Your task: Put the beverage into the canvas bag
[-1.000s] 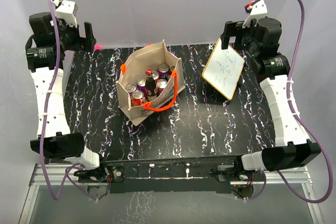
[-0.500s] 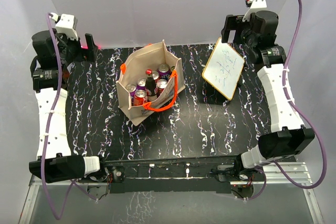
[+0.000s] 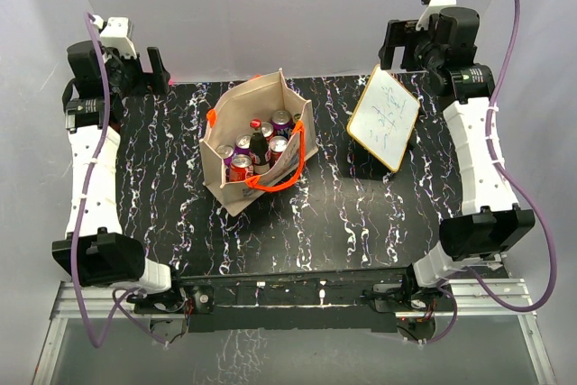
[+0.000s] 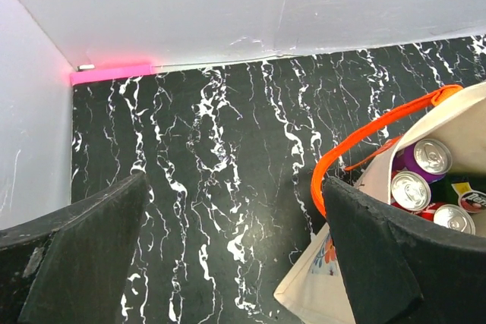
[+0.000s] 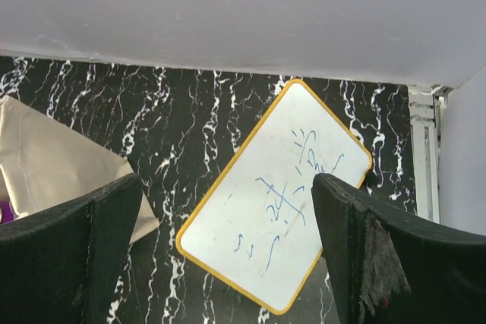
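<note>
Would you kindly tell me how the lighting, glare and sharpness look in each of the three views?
Top external: soft, even light, with no hard shadows around the canvas bag. Left wrist: a pink glow at far left, the can tops glinting, the fingers dark and featureless up close. Right wrist: the white board evenly lit, free of glare, its blue scribbles sharp.

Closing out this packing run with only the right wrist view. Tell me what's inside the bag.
Observer: The canvas bag holds several cans and one dark bottle among them.
Operator: Report what else is out there.
Observer: In the top view, only the bag and the white board stand on the table.
Operator: Give me the left tool.
Observer: The left tool is open and empty, near the back left corner.
</note>
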You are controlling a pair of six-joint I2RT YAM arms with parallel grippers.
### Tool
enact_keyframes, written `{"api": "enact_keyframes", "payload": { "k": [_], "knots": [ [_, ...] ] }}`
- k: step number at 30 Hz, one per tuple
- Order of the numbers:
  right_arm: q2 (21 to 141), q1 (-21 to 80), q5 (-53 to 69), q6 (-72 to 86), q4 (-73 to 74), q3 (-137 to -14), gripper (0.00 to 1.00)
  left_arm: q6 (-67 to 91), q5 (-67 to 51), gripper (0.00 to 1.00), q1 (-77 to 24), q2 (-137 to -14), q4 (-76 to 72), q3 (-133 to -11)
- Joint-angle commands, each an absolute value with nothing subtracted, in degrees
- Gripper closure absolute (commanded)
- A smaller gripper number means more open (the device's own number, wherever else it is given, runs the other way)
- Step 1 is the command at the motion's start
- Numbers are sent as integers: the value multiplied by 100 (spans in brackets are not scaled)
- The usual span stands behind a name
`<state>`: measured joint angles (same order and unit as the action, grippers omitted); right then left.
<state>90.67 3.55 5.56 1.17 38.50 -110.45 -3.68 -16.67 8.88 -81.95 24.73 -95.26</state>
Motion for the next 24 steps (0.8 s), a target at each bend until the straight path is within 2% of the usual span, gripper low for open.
{"api": "enact_keyframes", "payload": {
  "k": [1, 14, 20, 24],
  "knots": [
    [8831, 300, 758, 15, 4152, -11209, 2, -79, -1377, 3, 910, -7876, 2335, -9595],
    [7803, 279, 484, -304, 4378, -10165, 2, 216, -1257, 3, 912, -7161, 2704, -9056],
    [7360, 202, 841, -259, 4450, -9987, 2, -29, -1276, 3, 906, -7201, 3292, -9311],
    [7099, 196, 1022, -290, 4438, -9887, 2, -123, -1218, 3, 908, -6943, 3069, -8916]
  ]
}}
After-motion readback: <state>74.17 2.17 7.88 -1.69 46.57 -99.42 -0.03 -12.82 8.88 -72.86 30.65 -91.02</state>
